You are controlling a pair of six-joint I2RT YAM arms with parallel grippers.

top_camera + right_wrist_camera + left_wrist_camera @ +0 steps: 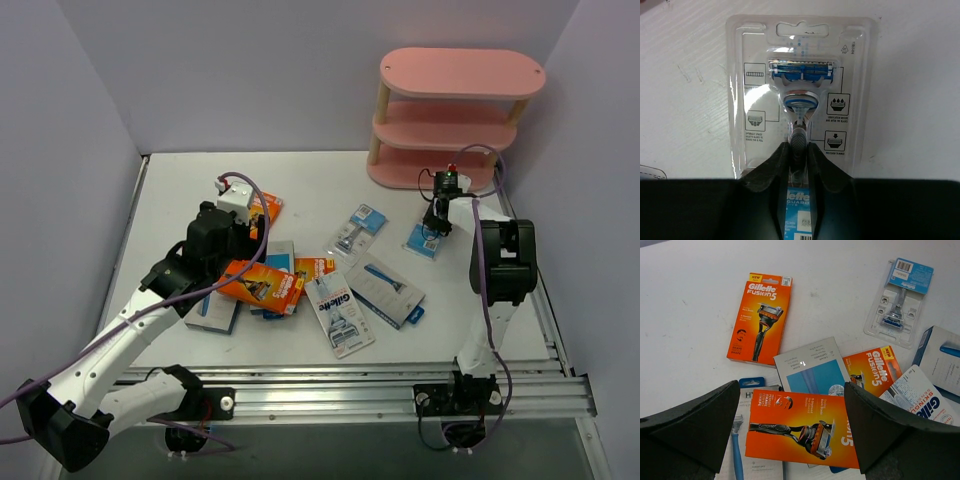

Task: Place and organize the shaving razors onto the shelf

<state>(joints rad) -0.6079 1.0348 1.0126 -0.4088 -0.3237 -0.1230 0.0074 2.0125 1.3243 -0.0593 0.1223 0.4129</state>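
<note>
A clear blister pack lies flat on the white table, filling the middle of the frame, with a blue-headed razor inside. At bottom centre the right gripper pinches the pack's lower end between its black fingers.

White table carries scattered razor packs near its middle and a pink shelf far right.

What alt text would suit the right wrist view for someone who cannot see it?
The right gripper, dark and seen from just behind, pinches the lower end of a clear blister pack holding a blue and silver razor, its head pointing away from the camera. The pack lies flat on a white table.
</note>
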